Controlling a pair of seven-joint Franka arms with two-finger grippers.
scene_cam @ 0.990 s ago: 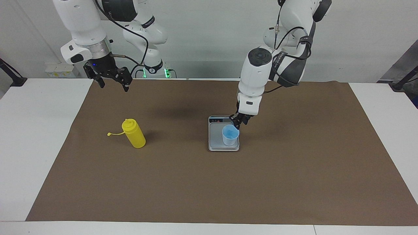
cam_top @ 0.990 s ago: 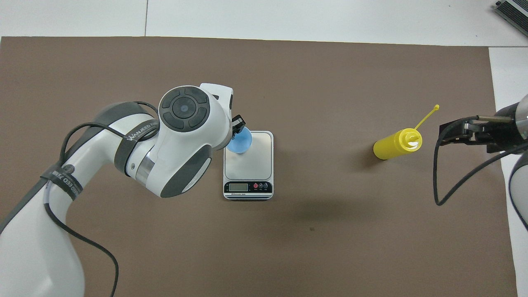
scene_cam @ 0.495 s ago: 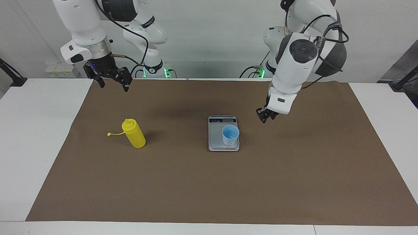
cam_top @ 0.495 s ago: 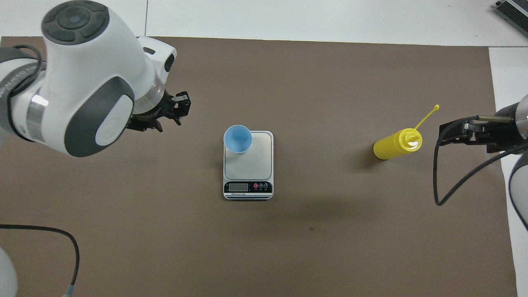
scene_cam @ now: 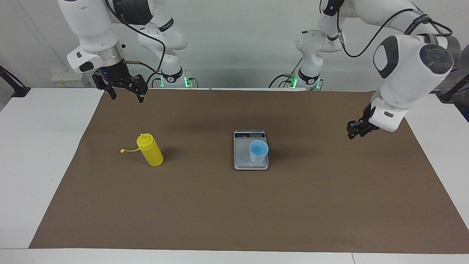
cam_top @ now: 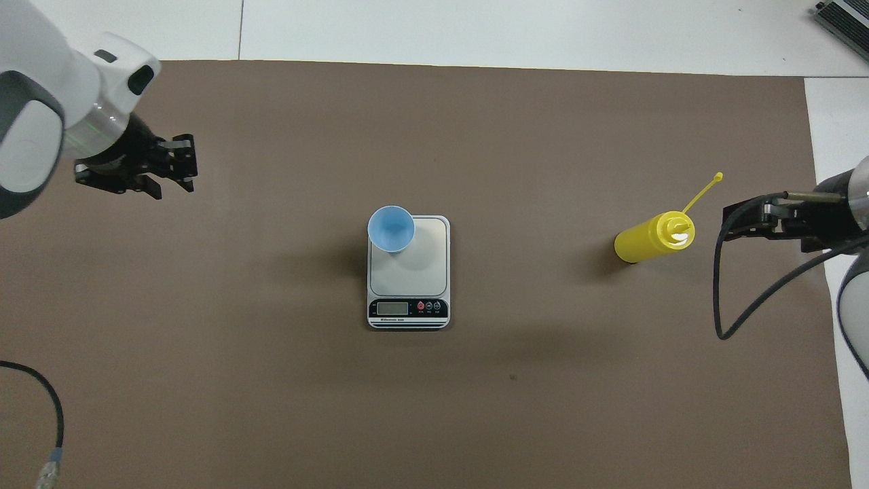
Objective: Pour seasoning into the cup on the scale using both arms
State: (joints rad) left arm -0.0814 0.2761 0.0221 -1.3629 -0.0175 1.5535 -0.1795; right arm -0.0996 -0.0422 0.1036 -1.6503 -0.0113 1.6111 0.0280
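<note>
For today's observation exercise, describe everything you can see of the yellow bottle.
The bottle is a yellow cylinder that looks like soft plastic, with a domed nozzle top. Its cap is off and hangs on a thin yellow strap sticking out sideways. It stands upright on the brown mat, toward the right arm's end of the table, well apart from the scale. Nothing holds or touches it except the mat.

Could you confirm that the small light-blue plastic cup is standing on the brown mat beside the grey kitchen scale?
Not quite: the small light-blue plastic cup stands on the grey kitchen scale, at a corner of its silver plate, as the facing view shows.
</note>
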